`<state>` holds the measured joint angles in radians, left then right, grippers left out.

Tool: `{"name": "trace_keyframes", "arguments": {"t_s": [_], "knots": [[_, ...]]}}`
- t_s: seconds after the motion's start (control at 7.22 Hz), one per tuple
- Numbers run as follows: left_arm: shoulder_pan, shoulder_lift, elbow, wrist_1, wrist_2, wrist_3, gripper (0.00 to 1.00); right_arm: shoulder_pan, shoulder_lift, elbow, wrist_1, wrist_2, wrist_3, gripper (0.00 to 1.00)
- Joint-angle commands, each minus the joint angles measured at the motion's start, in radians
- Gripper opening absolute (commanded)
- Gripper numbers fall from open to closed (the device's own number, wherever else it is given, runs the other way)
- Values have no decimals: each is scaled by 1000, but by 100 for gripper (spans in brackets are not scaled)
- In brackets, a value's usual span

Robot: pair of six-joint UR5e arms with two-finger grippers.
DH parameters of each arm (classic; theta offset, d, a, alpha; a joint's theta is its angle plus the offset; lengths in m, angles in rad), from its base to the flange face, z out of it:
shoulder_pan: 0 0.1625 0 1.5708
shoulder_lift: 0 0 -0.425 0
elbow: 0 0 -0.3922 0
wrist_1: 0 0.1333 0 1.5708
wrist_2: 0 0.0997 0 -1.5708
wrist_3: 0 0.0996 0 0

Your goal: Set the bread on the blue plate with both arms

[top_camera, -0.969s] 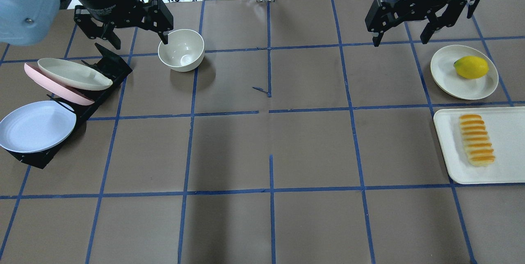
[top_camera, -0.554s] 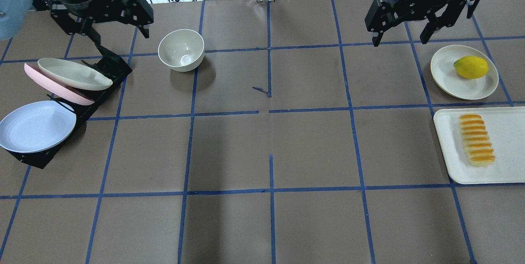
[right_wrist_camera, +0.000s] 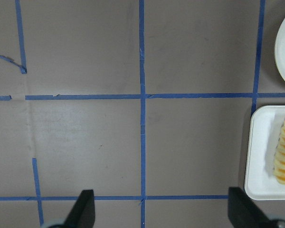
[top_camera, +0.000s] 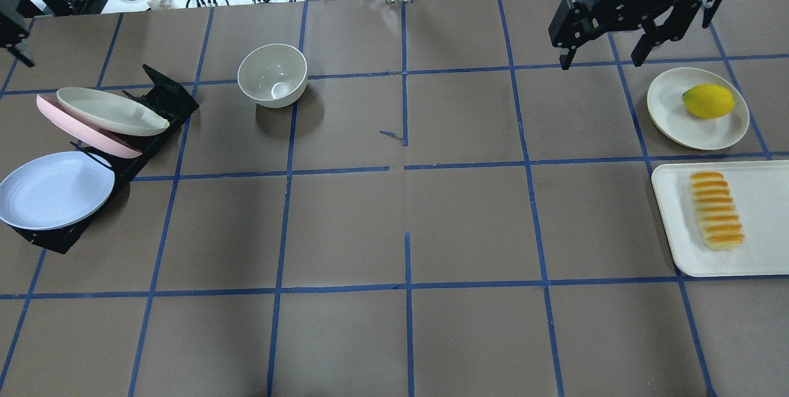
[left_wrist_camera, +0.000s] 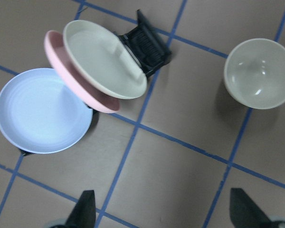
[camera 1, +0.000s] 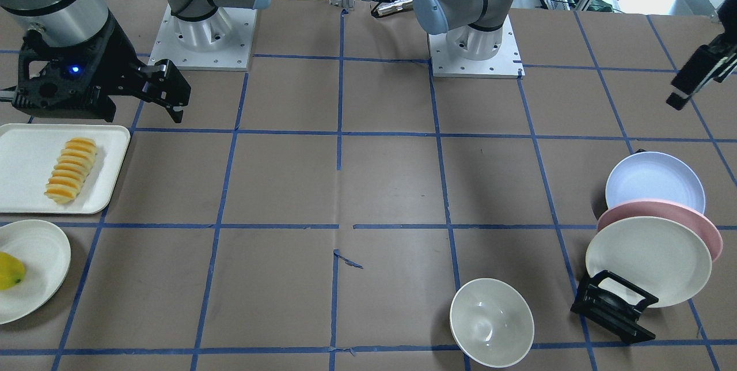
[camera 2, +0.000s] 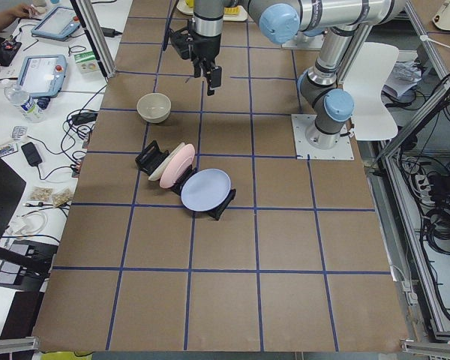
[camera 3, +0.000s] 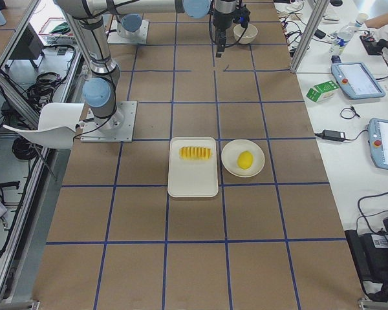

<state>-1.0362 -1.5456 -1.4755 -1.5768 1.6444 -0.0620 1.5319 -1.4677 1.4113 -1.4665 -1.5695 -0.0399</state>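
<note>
- So, you had the left hand (left_wrist_camera: 165, 213) spread wide and empty, up near the black rack (top_camera: 163, 98). The right hand (top_camera: 601, 63), equally wide and empty, hung well apart from the rack.
- The blue plate (top_camera: 55, 190) leaned in the rack's end slot, beside the pink plate (top_camera: 92, 135). The bread (top_camera: 716, 211) lay far from the rack, on a white tray (top_camera: 764, 224).
- Dragging the blue plate out could have tipped the rack or the pink plate, and a hard pinch might have split the bread's slices.

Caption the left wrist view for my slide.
Left gripper, jaws open, facing black rack holding round blue plate, pink plate, cream plate; cream bowl alongside.
</note>
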Motion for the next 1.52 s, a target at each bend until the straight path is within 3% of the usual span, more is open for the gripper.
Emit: {"name": "trace_keyframes", "arguments": {"t_s": [0.0,0.14,0.42,0.83,1.11,1.25,1.38], "knots": [[206,-43,-38,24,0,20,100,-1,0,0,0,0,0,100],[218,-91,-96,135,5,30,100,-1,0,0,2,2,0,100],[222,-201,-249,389,105,30,100,-1,0,0,3,2,2,100],[295,-305,-289,423,104,28,100,-1,0,2,6,2,6,100],[300,-336,-289,475,98,28,93,-1,0,2,8,2,11,100],[300,-340,-289,475,98,28,82,-1,1,2,8,2,11,100],[300,-350,-289,475,104,28,61,-1,1,2,6,2,12,100]]}}
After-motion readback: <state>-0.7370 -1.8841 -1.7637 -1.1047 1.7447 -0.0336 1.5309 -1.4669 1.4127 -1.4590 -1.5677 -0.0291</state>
